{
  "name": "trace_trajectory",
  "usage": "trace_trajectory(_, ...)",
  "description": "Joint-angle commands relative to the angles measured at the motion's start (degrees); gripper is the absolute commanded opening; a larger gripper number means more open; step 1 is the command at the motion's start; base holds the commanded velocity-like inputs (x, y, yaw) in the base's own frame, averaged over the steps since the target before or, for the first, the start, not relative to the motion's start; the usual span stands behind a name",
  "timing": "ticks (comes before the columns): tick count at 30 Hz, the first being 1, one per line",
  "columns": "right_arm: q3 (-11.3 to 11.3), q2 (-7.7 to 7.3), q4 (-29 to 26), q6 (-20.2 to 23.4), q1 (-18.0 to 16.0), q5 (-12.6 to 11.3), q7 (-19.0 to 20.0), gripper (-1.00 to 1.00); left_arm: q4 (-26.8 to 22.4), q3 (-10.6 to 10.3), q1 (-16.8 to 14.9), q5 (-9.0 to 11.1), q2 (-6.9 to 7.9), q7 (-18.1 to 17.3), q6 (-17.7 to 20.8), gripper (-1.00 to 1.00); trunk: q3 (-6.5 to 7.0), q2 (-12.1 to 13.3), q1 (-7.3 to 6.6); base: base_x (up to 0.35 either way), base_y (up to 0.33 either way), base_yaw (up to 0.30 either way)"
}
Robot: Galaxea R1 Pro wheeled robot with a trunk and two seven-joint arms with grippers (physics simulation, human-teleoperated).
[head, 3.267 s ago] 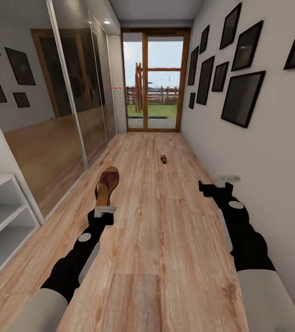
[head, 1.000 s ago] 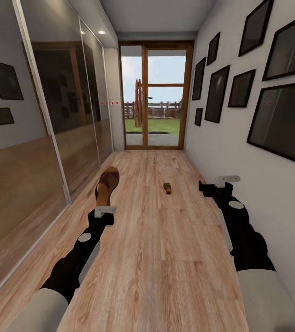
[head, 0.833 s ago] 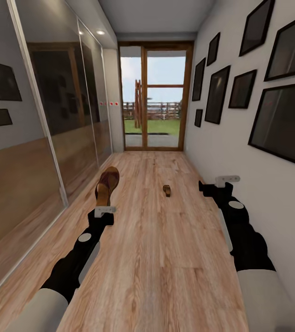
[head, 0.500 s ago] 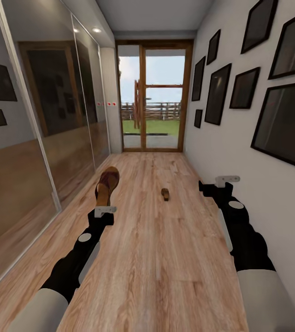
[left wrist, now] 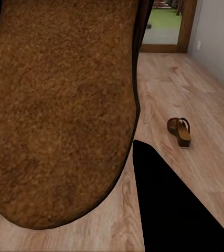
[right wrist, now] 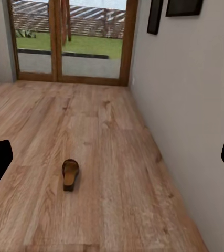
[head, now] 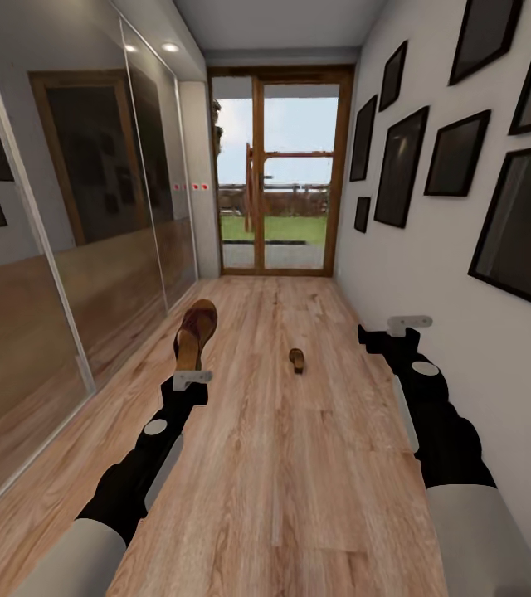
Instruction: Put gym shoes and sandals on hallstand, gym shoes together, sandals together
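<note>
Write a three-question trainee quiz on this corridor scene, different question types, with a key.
1. True or false: the left end effector holds a sandal.
2. Where does the second sandal lie? A) on the corridor floor B) on a shelf C) in the right end effector
3. Fill in: the corridor ends in a glass ____.

Key: 1 true; 2 A; 3 door.
</note>
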Motion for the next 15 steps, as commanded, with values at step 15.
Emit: trace_trajectory(15,0.0,-0.04,0.1,0.3,0.0,0.5,0.2,1.00,-0.1,-0.2,0.0,0.4,0.02,0.4,0.3,-1.00,-0.06,0.0,0.02,0.346,-0.082,0.001)
